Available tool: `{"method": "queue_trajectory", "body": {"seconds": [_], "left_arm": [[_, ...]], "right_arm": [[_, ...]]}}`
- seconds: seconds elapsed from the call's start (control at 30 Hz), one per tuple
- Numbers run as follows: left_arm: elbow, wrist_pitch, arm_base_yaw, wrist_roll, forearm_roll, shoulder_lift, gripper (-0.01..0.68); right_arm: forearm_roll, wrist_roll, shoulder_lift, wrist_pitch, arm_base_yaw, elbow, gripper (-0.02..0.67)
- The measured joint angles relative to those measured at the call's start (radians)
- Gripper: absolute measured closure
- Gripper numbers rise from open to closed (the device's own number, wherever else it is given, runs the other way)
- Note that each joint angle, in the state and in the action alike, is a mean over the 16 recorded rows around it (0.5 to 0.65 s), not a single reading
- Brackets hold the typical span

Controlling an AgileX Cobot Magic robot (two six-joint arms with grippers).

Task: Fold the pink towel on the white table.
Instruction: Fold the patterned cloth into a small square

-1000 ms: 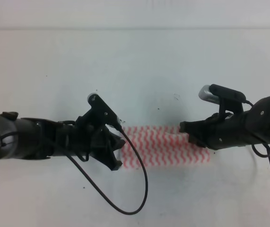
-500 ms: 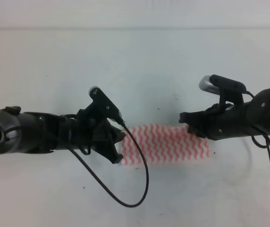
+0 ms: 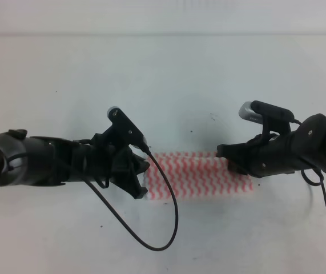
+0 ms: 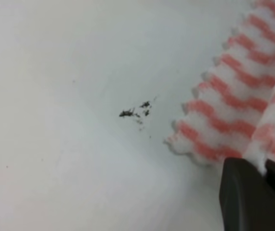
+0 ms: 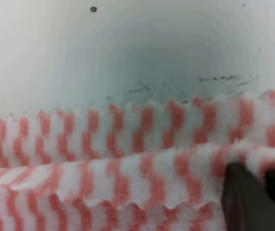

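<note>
The left tool [image 3: 142, 178] sits at the left end of the pink towel [image 3: 194, 174], and in the left wrist view its dark fingertips [image 4: 253, 195] are pressed together on an upper layer of cloth, with a lower layer spread flat beside them. The right tool [image 3: 229, 158] is at the far right corner of the cloth; the right wrist view shows its fingers [image 5: 253, 199] pinching the top ply in the same way, the ply lifted off the layer beneath.

The towel lies as a long folded strip on the white bench [image 3: 163, 80], midway between the two arms, its zigzag edges roughly stacked.

The main risk, as I judge it, is uneven handling. Each tool appears to hold only a small bite near a corner, so the thin cloth could slip out of one pinch if the arms pull apart or lift at different speeds. That would leave one end dropped and the fold skewed. If either tool has caught only the top ply, the lower layer may stay behind and the strip would open instead of folding further. The loose cable [image 3: 163, 228] hanging from the left arm could also drag across the cloth.

Compared with half a second ago, the right arm has come down and slightly inward onto the corner, and the strip looks a little flatter. The left arm has barely shifted.
</note>
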Motion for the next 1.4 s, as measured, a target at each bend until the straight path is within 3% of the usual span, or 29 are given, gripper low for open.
{"method": "queue_trajectory", "body": {"seconds": [1.03, 1.2, 1.4], "left_arm": [[0.000, -0.009, 0.000, 0.003, 0.010, 0.002, 0.674], [-0.001, -0.009, 0.000, 0.007, 0.015, 0.002, 0.650], [-0.015, -0.030, 0.000, 0.008, 0.020, 0.003, 0.571]], "right_arm": [[0.000, 0.000, 0.001, -0.001, 0.000, 0.000, 0.666], [0.000, 0.000, 0.001, -0.001, 0.000, 0.000, 0.666], [0.000, 0.000, 0.001, 0.000, 0.000, 0.000, 0.666]]}}
